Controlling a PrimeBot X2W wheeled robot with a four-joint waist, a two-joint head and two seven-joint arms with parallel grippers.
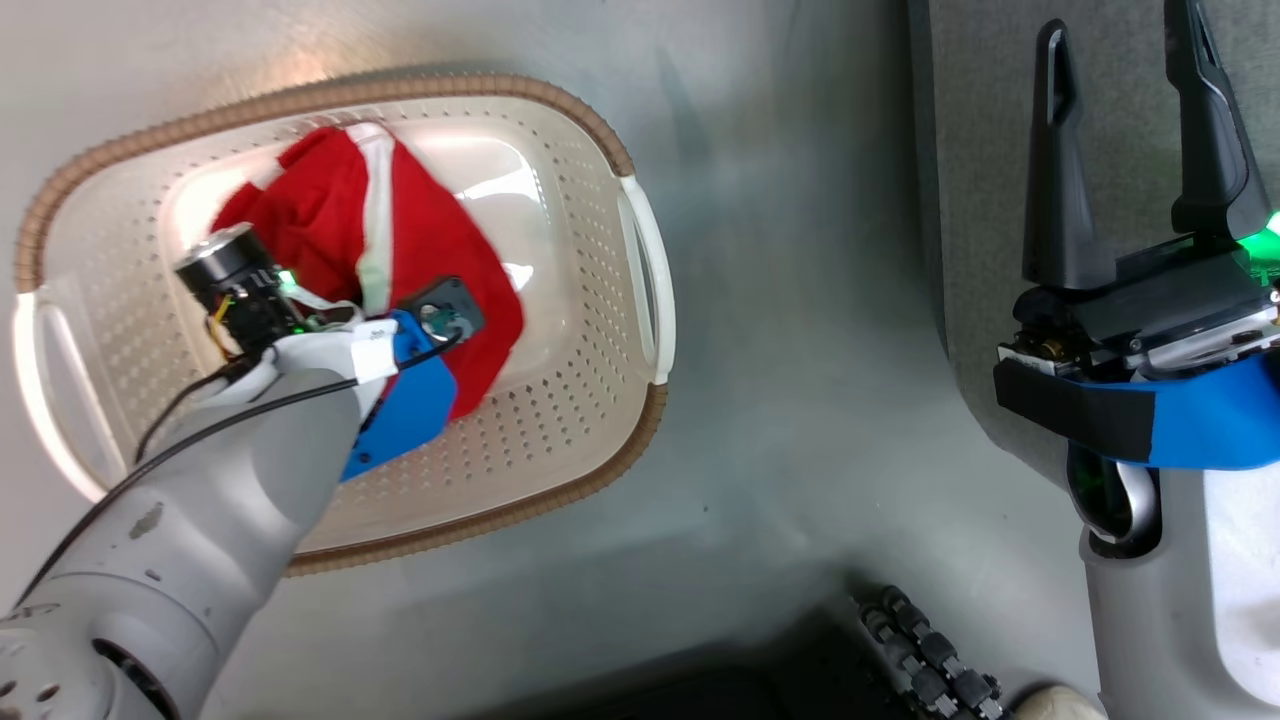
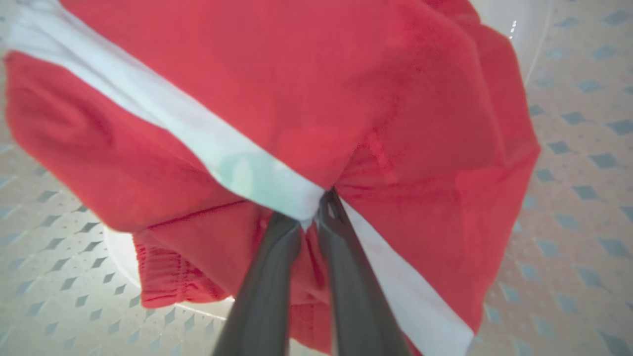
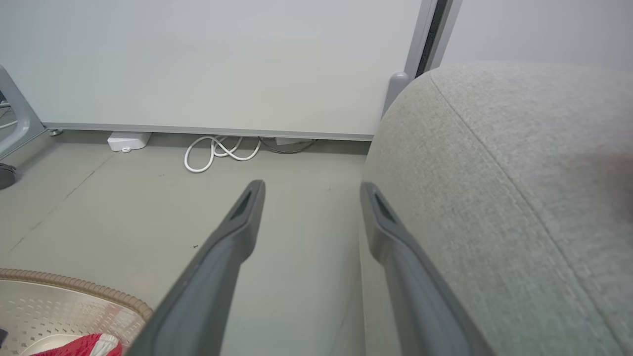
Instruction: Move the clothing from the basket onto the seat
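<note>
Head view, clothing: the clothing point(image 1: 430, 240), red with a white stripe, lay inside the basket point(image 1: 640, 250), under the wrist of the left arm point(image 1: 200, 500).
Head view, right gripper: the right gripper point(image 1: 1120, 40) was spread wide with nothing in it, over the edge of the seat point(image 1: 1000, 150), well apart from the basket.
Left wrist view, left gripper: the left gripper point(image 2: 316, 212) was drawn nearly together, pinching the clothing at its white stripe.
Right wrist view, right gripper: the fingers stood wide apart and empty, the seat just right of them, the floor point(image 3: 123, 212) beneath.

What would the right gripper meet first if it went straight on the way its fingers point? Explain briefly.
Most likely the floor, near the foot of the wall, seen between the fingers of the open right gripper. The seat lies close beside one finger and might brush it; depth is unclear.
</note>
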